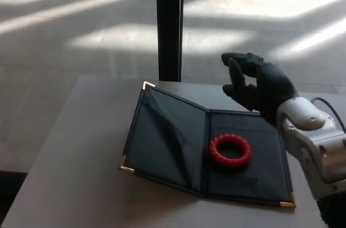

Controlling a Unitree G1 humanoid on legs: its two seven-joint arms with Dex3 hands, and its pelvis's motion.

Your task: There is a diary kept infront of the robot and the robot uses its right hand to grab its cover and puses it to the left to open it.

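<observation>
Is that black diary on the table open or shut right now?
Open. The diary lies spread on the table, its inside showing, and a red ring rests on its right half. The left cover looks not quite flat.
</observation>
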